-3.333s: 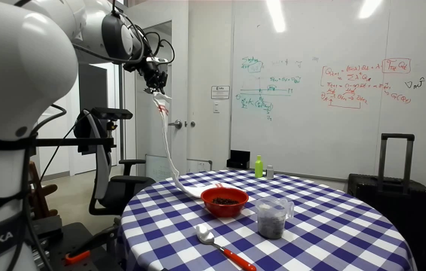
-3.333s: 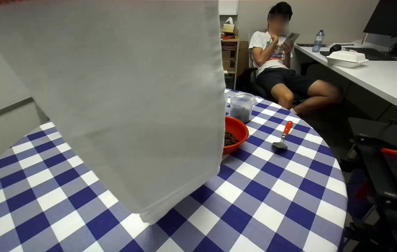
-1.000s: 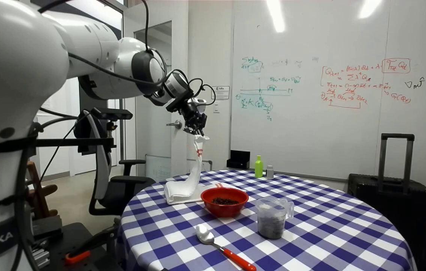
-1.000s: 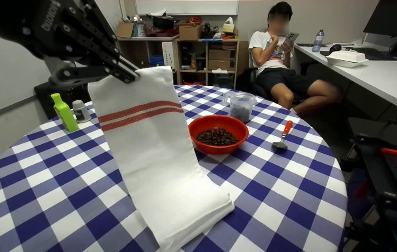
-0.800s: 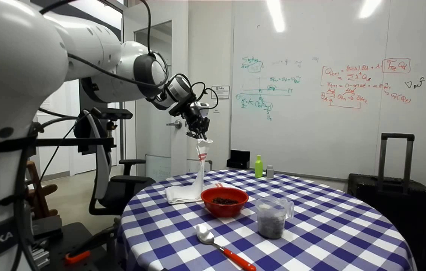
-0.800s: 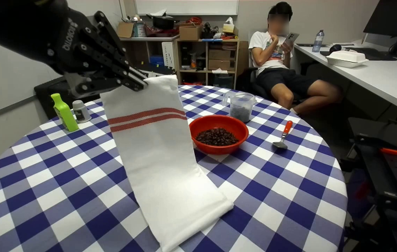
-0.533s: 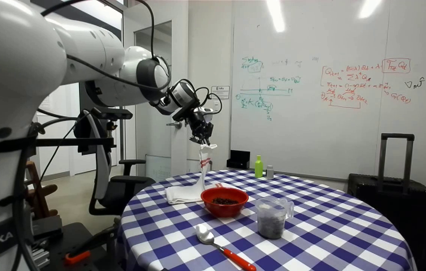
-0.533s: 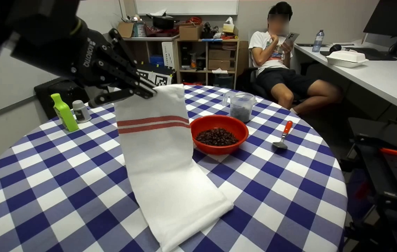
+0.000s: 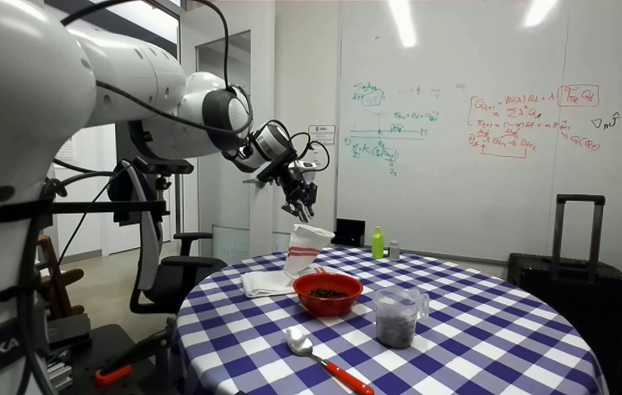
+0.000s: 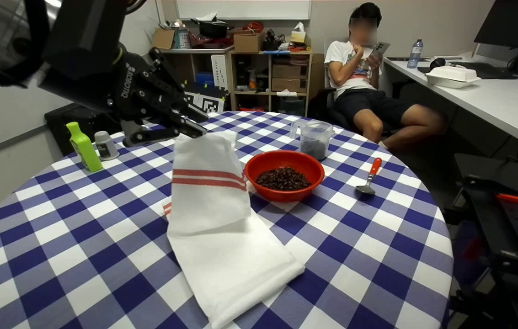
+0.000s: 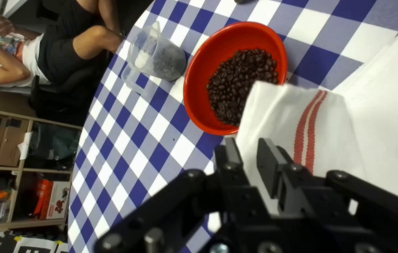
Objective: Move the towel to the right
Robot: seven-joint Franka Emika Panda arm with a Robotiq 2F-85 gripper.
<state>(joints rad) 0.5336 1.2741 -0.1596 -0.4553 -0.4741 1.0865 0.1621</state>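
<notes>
In an exterior view the white arm (image 9: 124, 77) reaches in from 9 o'clock, and its black jaws point down just above the towel (image 9: 301, 260). The jaws stand a little apart and have hold of nothing; in the wrist view white fabric shows through the gap, beyond the tips. The towel's upper end, crossed by 2 red stripes, stands up off the round counter (image 9: 470, 318), while the rest lies folded flat on the blue-and-white check. With the red bowl (image 10: 286, 196) as the centre of the dial in an exterior view, the jaws are at 10 o'clock, the towel's raised end is just beside the bowl at 9, and the flat part stretches to 7. Whether towel and bowl touch cannot be told, but in the wrist view the raised end hides the rim from about 4 to 5 o'clock. Dark brown beans (image 10: 284, 179) lie in the bowl. On the same dial, a clear jug (image 10: 316, 138) with dark grey contents stands upright near the bowl, between 1 and 2 o'clock, and a spoon (image 10: 372, 172) lies at 3 with its red handle toward 1. Well apart, at 9 o'clock past the towel, stand a green bottle (image 10: 85, 148) and, just beside it at its own 3 o'clock, a grey container (image 10: 106, 146). Beyond the counter, at 1 o'clock, a person (image 10: 355, 75) sits with face blurred, holding a phone (image 10: 381, 49).
</notes>
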